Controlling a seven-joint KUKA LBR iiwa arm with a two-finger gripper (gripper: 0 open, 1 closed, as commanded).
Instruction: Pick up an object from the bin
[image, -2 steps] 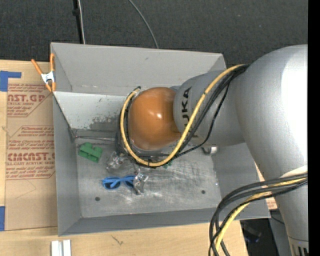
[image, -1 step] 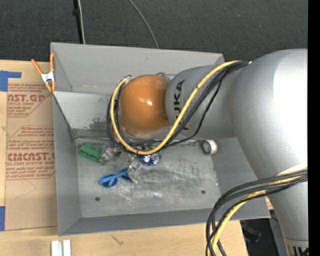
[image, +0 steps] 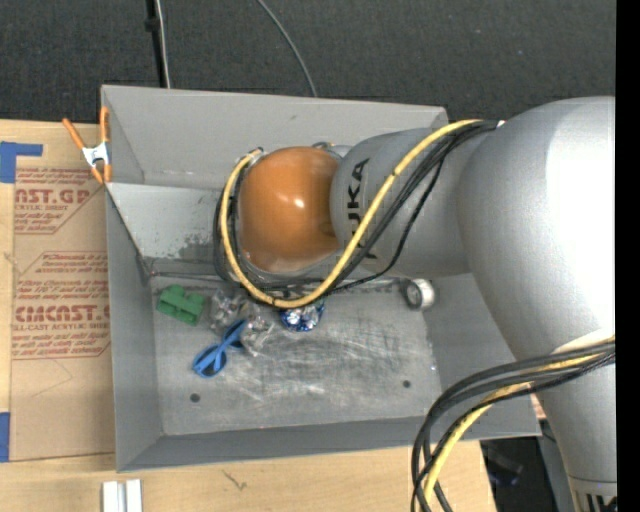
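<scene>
Item: grey sheet-metal bin (image: 340, 378), with sloped walls and a flat floor that is scuffed and scratched pale across the middle, holding four loose things along its upper half. At 9 o'clock from the floor's centre lies a green block (image: 180, 303), plastic-looking, squared and ridged, close under the back wall. Just beside it, toward 5 o'clock, is a blue looped piece (image: 218, 352), thin, glossy and scissor-like, with its loops at the lower left and its length running up toward 1 o'clock. The gripper (image: 243, 322), a cluster of bright bare metal, sits at that upper end, over the blue looped piece; contact cannot be told, nor whether the gripper is open or closed. Above it, at 12 o'clock, is a smooth, shiny, domed orange cover (image: 285, 205), ringed by yellow and black cables (image: 226, 225). At 3 o'clock from the gripper, just beside it, lies a small rounded blue-and-white piece (image: 300, 318); its kind cannot be told. Farther toward 3 o'clock, well apart, a short metal ring (image: 418, 292), silver-grey, lies on its side near the back wall. The arm (image: 520, 230), matt silver and rounded, enters from 3 o'clock.
</scene>
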